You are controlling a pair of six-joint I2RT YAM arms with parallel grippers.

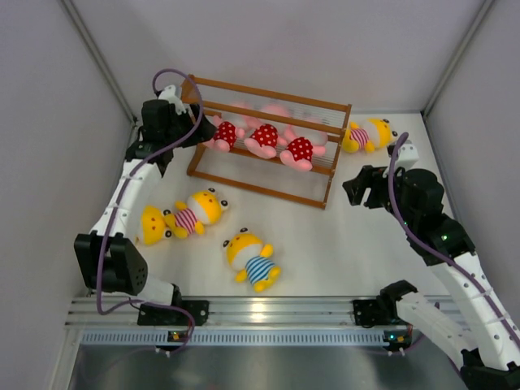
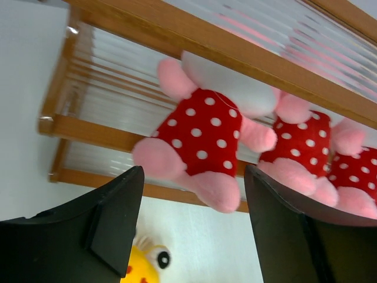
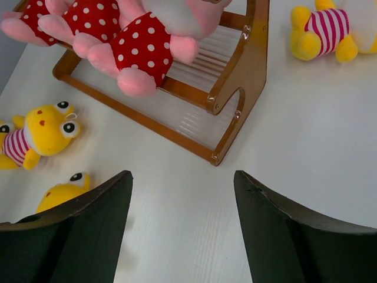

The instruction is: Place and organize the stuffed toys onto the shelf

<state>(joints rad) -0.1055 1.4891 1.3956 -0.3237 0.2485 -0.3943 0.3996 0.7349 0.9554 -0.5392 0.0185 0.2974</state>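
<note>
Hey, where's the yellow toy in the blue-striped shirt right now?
In the top view the blue-striped toy lies on the table near the front centre, right of a pink-striped toy, in front of the shelf.

A white table (image 1: 341,244) sits boxed in by pale grey walls (image 1: 49,97) on three sides, with a silver slotted rail (image 1: 276,309) running along its near edge.

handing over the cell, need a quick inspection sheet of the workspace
surface: white table, toys scattered on it
job's things: brown wooden three-tier shelf holds three pink plush toys in red dotted outfits; yellow striped-shirt plush toys lie on the table
clutter: nothing seen
claws: left claw open, facing the leftmost pink toy; right claw open, empty
cables: purple cables run along both arms
surroundings: pale enclosure walls
</note>
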